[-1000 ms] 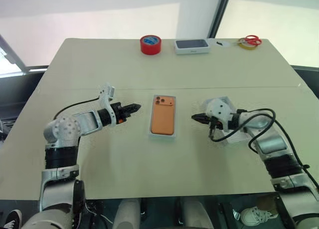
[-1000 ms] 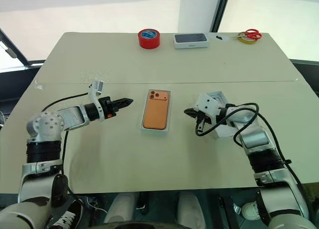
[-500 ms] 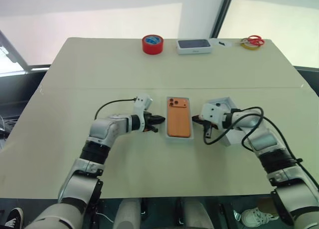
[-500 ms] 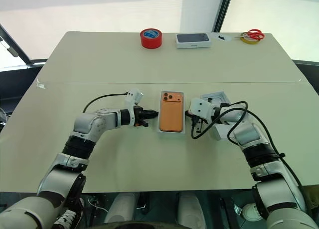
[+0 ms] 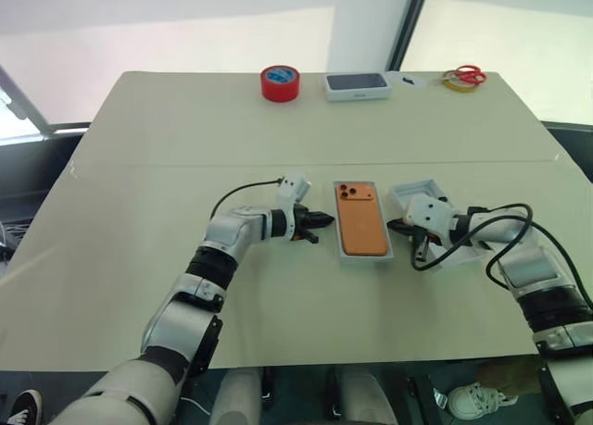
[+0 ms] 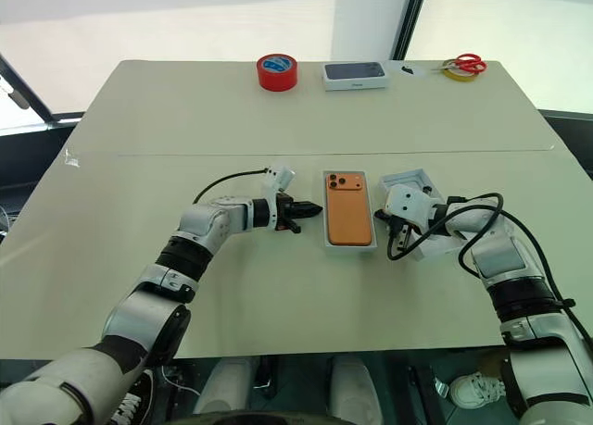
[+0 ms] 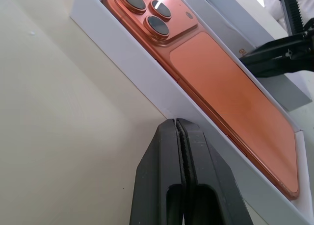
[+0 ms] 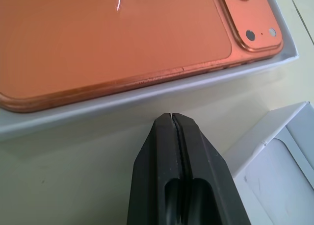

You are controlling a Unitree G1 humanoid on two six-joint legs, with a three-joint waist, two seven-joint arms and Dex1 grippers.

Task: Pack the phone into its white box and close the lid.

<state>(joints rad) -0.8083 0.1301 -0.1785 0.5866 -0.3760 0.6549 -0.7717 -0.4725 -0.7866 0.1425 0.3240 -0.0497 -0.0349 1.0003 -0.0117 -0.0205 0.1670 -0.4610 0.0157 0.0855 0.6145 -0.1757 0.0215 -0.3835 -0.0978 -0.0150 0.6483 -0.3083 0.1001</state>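
A: Where is the phone [image 5: 360,219]?

B: Lying flat, lens side up, inside the white box [image 5: 387,255], near the middle of the surface [image 5: 185,129]. Its camera cluster sits at the far end, toward twelve o'clock.

A: And the end effectors?

B: The left end effector [image 5: 321,221] is at nine o'clock of the box, fingers pressed together on nothing, the tips at the box's wall; the left wrist view cannot settle whether they touch it. The right end effector [image 5: 396,226] is at three o'clock of the box, also pinched together and empty, just beside the wall but apart from it.

A: The lid?

B: The lid [image 5: 417,189] lies open side up at about three o'clock of the box, under and behind the right end effector.

A: Anything else out there?

B: Along the far edge: a red tape roll [image 5: 280,81] at about eleven o'clock, a closed white box with a dark top [image 5: 358,85] at twelve, and red-handled scissors [image 5: 465,75] on a yellowish tape ring [image 5: 453,85] toward one o'clock.
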